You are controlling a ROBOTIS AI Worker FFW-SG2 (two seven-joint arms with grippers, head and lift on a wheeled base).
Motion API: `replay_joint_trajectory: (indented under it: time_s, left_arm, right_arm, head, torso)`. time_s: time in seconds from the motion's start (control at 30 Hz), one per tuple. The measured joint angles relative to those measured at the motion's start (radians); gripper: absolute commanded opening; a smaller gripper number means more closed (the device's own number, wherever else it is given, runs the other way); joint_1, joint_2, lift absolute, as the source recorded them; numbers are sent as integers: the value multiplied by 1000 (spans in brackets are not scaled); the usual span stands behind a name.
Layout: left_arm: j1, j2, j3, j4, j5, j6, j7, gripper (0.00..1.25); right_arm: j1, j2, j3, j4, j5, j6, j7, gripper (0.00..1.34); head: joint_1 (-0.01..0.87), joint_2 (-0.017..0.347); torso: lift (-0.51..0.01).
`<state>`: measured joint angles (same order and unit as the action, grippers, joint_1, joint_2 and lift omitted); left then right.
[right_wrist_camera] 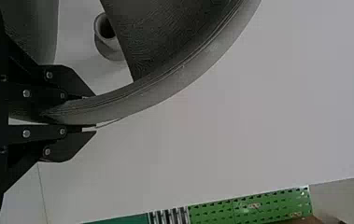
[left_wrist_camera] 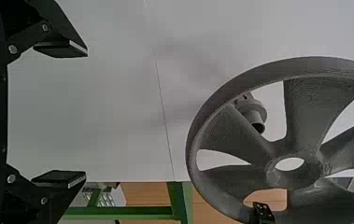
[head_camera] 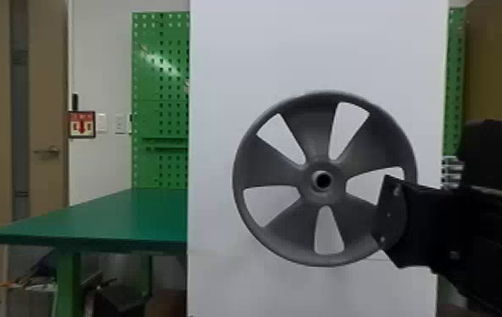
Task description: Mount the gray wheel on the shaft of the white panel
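Wheel (head_camera: 311,126) (rim (right_wrist_camera: 165,93) in right gripper (head_camera: 385,214)) apart from shaft (left_wrist_camera: 253,112)

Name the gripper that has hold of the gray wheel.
The right gripper: its fingers are shut on the rim of the gray wheel, whereas the left gripper stands wide open with nothing between its fingers.

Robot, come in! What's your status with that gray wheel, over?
Left gripper: jaws open, empty. Right gripper: jaws shut on gray wheel, at its rim. Not yet on shaft; no obstacle seen between them.
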<state>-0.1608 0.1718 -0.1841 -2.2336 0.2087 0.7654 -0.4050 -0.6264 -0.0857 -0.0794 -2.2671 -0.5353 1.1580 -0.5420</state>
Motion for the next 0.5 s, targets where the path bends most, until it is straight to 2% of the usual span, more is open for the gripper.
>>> replay_joint_trajectory:
  time_s: [0.5]
  left_arm:
    - [-2,0,0,2,1,0,0,914]
  right_arm:
    - [2,1,4,18,12,-27,-4,170]
  head:
    - [38,-8]
  torso:
    - [-495]
